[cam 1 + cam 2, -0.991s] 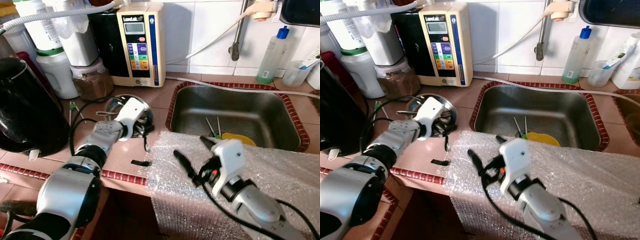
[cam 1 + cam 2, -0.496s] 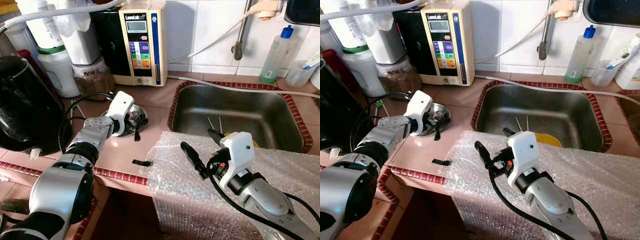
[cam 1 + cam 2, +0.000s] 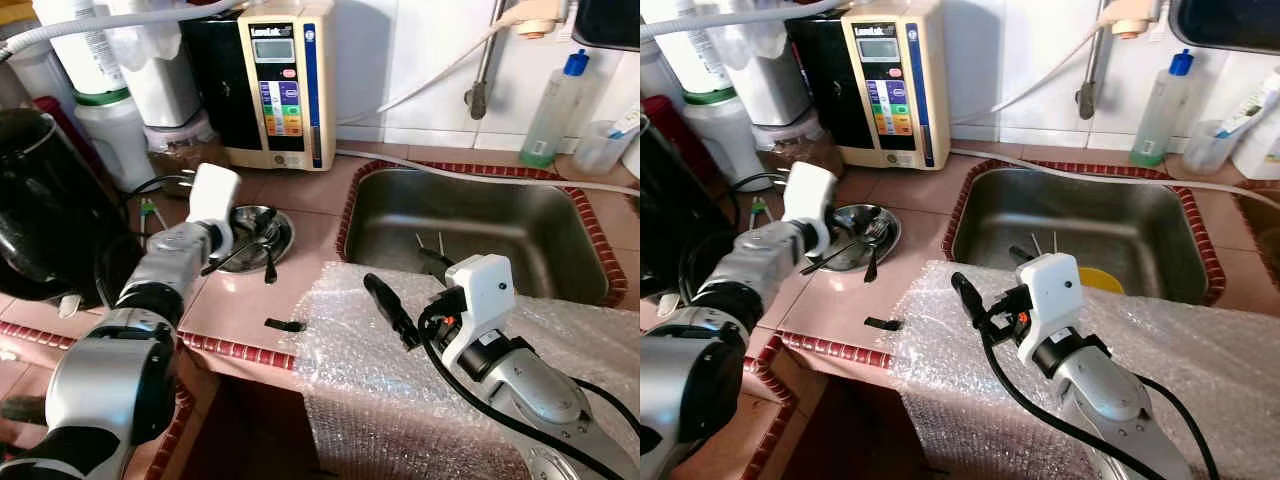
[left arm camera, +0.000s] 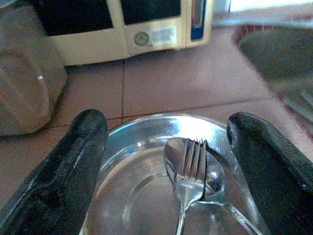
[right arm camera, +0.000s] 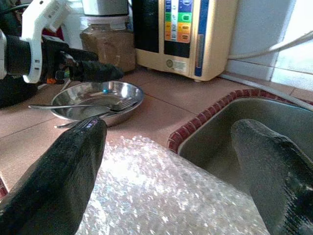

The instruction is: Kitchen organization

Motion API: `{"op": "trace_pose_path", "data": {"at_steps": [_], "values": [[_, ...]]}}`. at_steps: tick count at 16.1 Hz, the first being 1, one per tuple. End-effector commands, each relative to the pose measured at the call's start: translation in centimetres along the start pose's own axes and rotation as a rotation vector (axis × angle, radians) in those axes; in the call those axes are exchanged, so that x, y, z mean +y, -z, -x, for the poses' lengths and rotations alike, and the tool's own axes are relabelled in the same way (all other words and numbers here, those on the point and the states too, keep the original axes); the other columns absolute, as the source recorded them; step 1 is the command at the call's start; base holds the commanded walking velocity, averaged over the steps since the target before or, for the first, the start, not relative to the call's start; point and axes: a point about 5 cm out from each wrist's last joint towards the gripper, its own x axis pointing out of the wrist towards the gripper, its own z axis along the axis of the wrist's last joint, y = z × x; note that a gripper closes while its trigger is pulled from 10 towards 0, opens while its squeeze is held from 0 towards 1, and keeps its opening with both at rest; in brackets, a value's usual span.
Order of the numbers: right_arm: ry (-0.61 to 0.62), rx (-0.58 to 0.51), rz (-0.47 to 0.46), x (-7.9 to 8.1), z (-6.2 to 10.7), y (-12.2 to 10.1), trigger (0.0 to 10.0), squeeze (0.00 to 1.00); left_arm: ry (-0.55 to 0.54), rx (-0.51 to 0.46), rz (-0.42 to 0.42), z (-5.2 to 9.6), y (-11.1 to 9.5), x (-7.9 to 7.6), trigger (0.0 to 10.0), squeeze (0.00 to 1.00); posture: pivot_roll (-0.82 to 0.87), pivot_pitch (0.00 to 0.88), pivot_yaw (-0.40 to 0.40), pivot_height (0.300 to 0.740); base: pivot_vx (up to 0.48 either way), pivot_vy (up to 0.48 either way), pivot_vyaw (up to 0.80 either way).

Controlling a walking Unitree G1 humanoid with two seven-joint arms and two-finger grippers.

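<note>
A shallow steel dish (image 3: 285,228) sits on the tiled counter left of the sink. In it lie a fork (image 4: 188,169) and a spoon (image 4: 218,188), their handles sticking out over the near rim. My left gripper (image 4: 168,120) hovers at the dish's left side, open, with nothing between its fingers. My right gripper (image 3: 412,288) is open and empty above a sheet of bubble wrap (image 3: 380,400) that covers the counter's front edge beside the sink (image 3: 480,215).
A yellow item (image 3: 1100,278) and thin utensils (image 3: 420,243) lie in the sink. A black pot (image 3: 50,220) stands at the far left, a water machine (image 3: 280,85) and jars at the back. A small black piece (image 3: 283,325) lies near the counter edge.
My left gripper has risen and shifted a little left, still over the dish, and a utensil that hung at its fingers now lies in the dish. The right gripper edged up toward the sink.
</note>
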Motion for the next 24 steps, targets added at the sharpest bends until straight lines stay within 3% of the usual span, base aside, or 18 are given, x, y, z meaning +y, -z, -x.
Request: {"op": "trace_pose_path", "data": {"at_steps": [1, 5, 8, 10, 12, 15, 19, 24], "values": [[-0.016, -0.017, -0.016, 0.4, -0.2, -0.3, 10.0, 0.00, 0.021, -0.080, 0.058, 0.7, -0.6, 1.0, 10.0, 0.00, -0.02, 0.000, 0.082, 0.740, 0.000, 0.000, 0.00], [-0.068, -0.005, -0.045, 1.6, -0.5, 0.2, 10.0, 0.00, -0.050, -0.146, 0.081, 1.8, 0.2, 2.4, 10.0, 0.00, -0.01, 0.000, 0.069, 0.740, 0.000, 0.000, 0.00], [-0.152, 0.070, -0.086, 3.1, 0.3, 2.1, 10.0, 0.00, -0.162, -0.248, 0.103, 2.8, 1.2, 3.0, 10.0, 0.00, 0.02, 0.000, 0.044, 0.740, 0.000, 0.000, 0.00], [-0.139, 0.108, -0.097, 3.1, 1.1, 3.3, 10.0, 0.00, -0.206, -0.320, 0.075, 3.4, 1.6, 2.6, 10.0, 0.00, 0.04, 0.000, 0.033, 0.740, 0.000, 0.000, 0.00], [-0.057, 0.139, -0.088, 2.8, 2.1, 4.8, 10.0, 0.00, -0.271, -0.388, 0.048, 5.1, 2.4, 2.1, 10.0, 0.00, 0.07, 0.000, 0.014, 0.740, 0.000, 0.000, 0.00], [-0.027, 0.144, -0.074, 2.8, 2.3, 5.3, 10.0, 0.00, -0.309, -0.388, -0.022, 7.0, 3.7, 1.3, 10.0, 0.00, 0.09, 0.000, 0.005, 0.740, 0.000, 0.000, 0.00], [0.002, 0.148, -0.082, 2.8, 2.6, 5.9, 10.0, 0.00, -0.391, -0.332, -0.038, 10.2, 5.7, 1.2, 10.0, 0.00, 0.11, 0.000, -0.009, 0.740, 0.000, 0.000, -0.19], [0.019, 0.137, -0.073, 2.7, 2.5, 5.9, 10.0, 0.00, -0.397, -0.315, -0.077, 11.5, 5.8, 0.3, 10.0, 0.00, 0.12, 0.000, -0.007, 0.740, 0.000, 0.000, -0.15]]}}
